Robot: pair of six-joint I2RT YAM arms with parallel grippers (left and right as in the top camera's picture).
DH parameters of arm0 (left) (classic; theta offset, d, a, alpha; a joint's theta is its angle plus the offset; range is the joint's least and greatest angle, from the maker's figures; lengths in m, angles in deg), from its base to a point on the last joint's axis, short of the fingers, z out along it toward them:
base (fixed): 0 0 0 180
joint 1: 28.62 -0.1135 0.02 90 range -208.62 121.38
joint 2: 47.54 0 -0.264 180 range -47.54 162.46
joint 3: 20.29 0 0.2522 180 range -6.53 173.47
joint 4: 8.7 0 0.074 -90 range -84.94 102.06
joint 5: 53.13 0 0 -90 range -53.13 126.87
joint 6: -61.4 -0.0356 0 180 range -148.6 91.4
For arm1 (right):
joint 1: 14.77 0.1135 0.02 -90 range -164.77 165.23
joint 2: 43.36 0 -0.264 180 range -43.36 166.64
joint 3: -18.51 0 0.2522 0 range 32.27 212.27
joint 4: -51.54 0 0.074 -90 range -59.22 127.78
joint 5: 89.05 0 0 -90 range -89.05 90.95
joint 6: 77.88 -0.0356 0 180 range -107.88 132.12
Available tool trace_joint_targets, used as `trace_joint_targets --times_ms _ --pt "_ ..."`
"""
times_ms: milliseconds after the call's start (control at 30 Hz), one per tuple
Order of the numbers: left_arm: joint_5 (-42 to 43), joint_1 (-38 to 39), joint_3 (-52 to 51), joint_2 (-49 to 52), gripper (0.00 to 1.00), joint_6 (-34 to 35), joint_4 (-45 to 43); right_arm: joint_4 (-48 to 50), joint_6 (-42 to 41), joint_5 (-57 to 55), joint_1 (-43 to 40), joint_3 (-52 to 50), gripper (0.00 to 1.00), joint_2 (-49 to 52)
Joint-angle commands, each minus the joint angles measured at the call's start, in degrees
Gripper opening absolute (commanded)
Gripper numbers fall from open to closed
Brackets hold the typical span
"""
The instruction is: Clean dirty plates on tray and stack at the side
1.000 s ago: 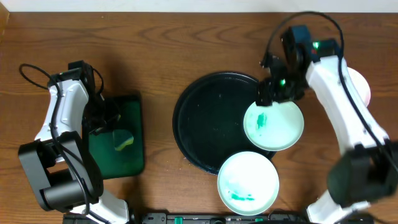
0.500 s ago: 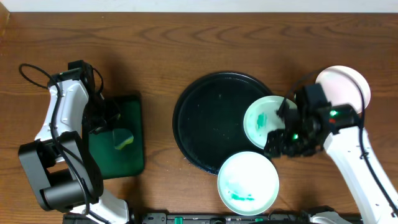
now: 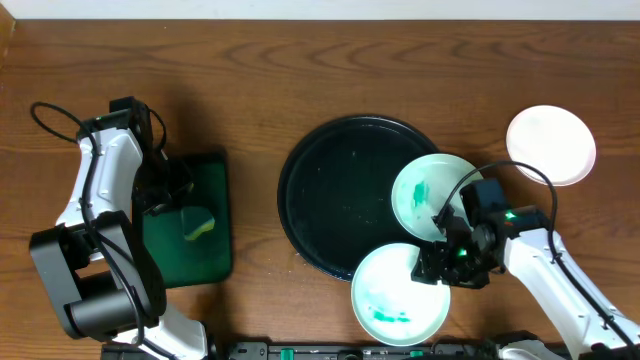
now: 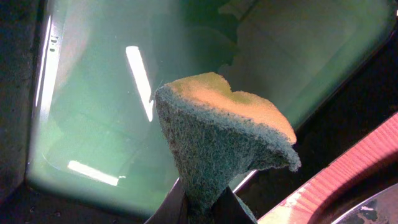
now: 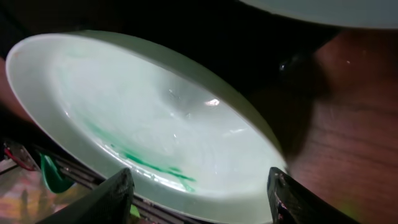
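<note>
My right tool (image 3: 432, 266), jaws apart, has dropped from the tray's (image 3: 330, 160) right-rim plate (image 3: 455, 182) to the smeared plate (image 3: 385, 295) at its front edge, likely my next pickup. The left tool (image 4: 199, 208) stays clamped on the sponge (image 4: 217, 137).

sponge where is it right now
In the overhead view the sponge is on the table's left side, pinched between the left arm's fingers above the green tray, well apart from the black tray.

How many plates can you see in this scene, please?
3. One smeared plate rests on the tray's right edge, a second smeared plate overlaps its near rim, and a clean-looking plate lies on the table, far right. None seems hidden.
</note>
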Motion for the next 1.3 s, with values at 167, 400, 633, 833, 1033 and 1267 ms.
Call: trace_joint_targets --times_ms 167,400,633,833,1033,1267 --pt "-0.07 -0.24 -0.33 0.79 0.08 -1.2 0.48 3.15 -0.68 0.2 0.87 -0.48 0.64 -0.31" --pt "-0.07 -0.24 -0.33 0.79 0.07 -1.2 0.35 -2.23 17.42 8.2 0.98 7.19 0.63 -0.33" --pt "-0.07 -0.24 -0.33 0.79 0.07 -1.38 0.35 -7.65 15.74 3.23 4.04 15.89 0.53 -0.46" --pt "-0.07 -0.24 -0.33 0.79 0.07 -1.4 -0.07 -13.49 -10.91 -20.26 5.88 15.32 0.68 0.0" --pt "-0.04 -0.24 -0.33 0.79 0.07 -2.03 -0.07 -13.35 -18.03 -26.16 5.97 14.75 0.68 0.57" --pt "-0.04 -0.24 -0.33 0.79 0.07 -2.01 -0.04 -2.71 -12.44 -18.78 6.16 7.21 0.72 3.1"
